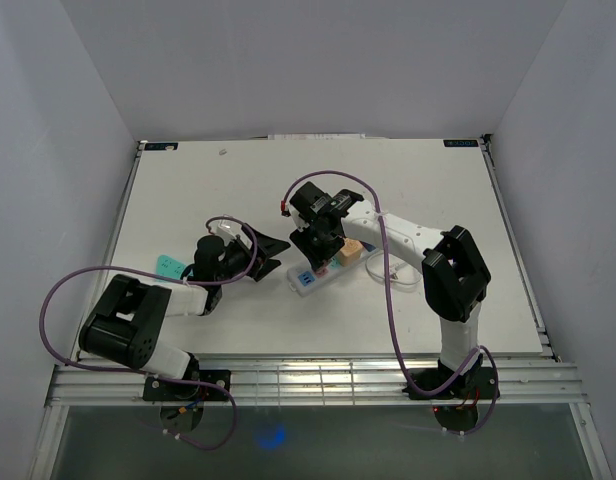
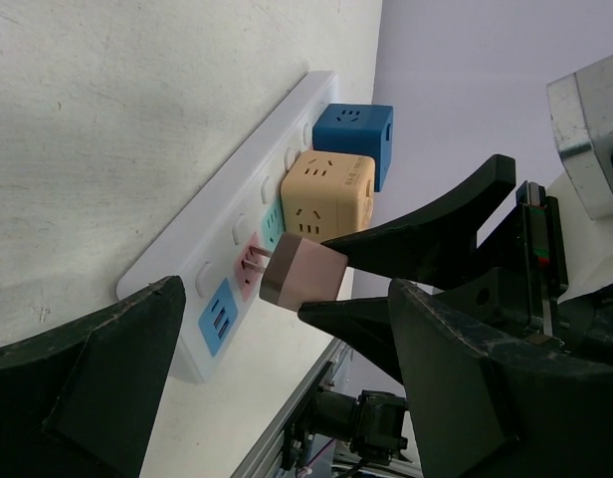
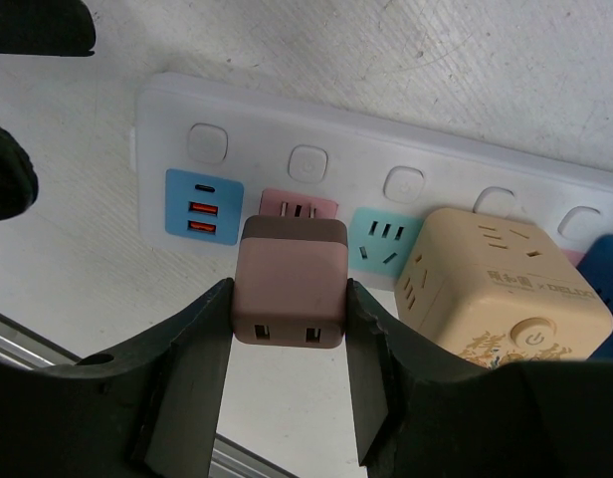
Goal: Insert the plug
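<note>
tan cube (image 3: 506, 289) sat upright w/ blue cube (image 2: 354, 139) just beside it; touching or not, couldn't tell. tan one had slots on top & a round button on its near face. small teal tag (image 1: 168, 265) lay flat on white table (image 1: 438, 190), well apart to the left.

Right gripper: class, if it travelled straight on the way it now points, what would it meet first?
The right gripper holds a pink plug, whose prongs sit just at the pink socket of the white power strip. That socket comes first; whether the prongs already touch it is unclear.
</note>
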